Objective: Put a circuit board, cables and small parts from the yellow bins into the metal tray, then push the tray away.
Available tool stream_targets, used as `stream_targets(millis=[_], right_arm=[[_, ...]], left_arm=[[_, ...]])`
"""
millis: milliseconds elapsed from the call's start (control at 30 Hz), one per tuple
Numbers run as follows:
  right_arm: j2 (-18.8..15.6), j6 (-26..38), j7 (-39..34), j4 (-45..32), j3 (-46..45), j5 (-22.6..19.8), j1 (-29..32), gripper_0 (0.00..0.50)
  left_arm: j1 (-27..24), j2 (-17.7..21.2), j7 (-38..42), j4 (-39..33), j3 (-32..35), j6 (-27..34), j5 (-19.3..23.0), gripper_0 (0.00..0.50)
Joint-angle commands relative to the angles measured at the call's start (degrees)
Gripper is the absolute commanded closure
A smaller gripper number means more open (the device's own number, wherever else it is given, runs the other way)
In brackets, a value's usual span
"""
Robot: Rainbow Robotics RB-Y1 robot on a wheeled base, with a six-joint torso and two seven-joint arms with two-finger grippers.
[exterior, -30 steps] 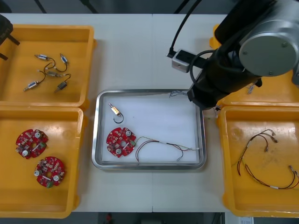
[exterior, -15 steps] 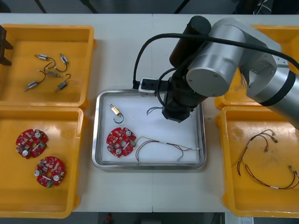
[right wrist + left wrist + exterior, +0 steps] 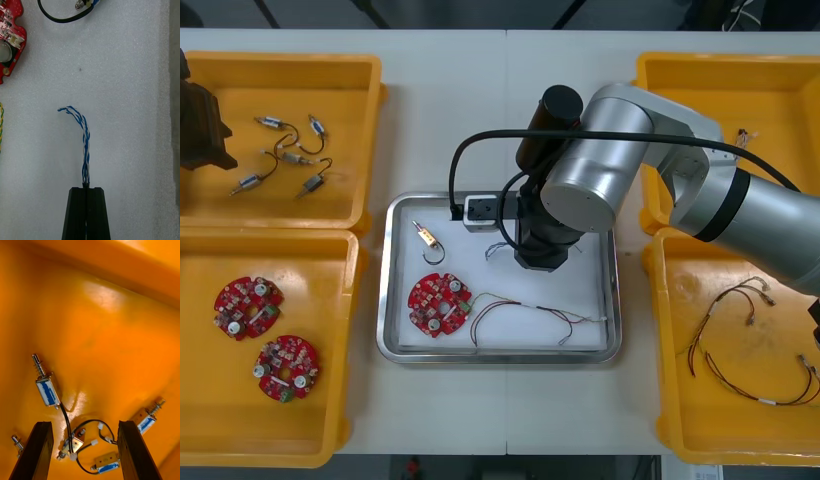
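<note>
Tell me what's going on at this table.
The right pincer is shut on a twisted blue and white cable, holding it over the white-lined metal tray. A red circuit board, a red and yellow cable and a small metal part lie in the tray. The left pincer hangs open over small metal parts in a yellow bin.

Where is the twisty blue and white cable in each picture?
Front view: blue and white cable over the tray, under the right arm.
Right wrist view: cable pinched in the shut right end effector.
Left wrist view: open left end effector over a yellow bin instead.
Shared landmark: red circuit board.
</note>
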Motion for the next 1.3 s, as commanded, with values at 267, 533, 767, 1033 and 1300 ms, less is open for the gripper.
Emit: stream_targets(millis=[267, 533, 767, 1033, 1300], right_arm=[[1.04, -1.58, 1.04, 0.65, 1.81, 0.95, -2.42, 0.439], [0.87, -0.88, -0.11, 0.74, 0.93, 0.34, -2.51, 0.0], [0.87, 4.31, -0.9, -0.58, -3.81, -1.16, -2.42, 0.0], [-1.07, 10.29, -6.08, -2.6, -11.11, -4.58, -2.42, 0.0], [-4.85, 16.17, -16.01, -4.71, -17.35, -7.66, -2.42, 0.0]], left_arm=[[-2.44, -0.92, 1.27, 2.25, -3.88, -1.43, 3.85, 0.0], [-2.0, -1.8, 0.92, 2.25, -5.29, -1.43, 4.38, 0.0], [-1.29, -2.15, 0.48, 2.33, -6.35, -1.52, 3.15, 0.0], [-0.24, -2.86, -0.31, 2.25, -6.35, -2.75, 2.45, 0.0], [0.55, -3.38, -1.01, 2.25, -8.37, -4.68, 1.92, 0.0]])
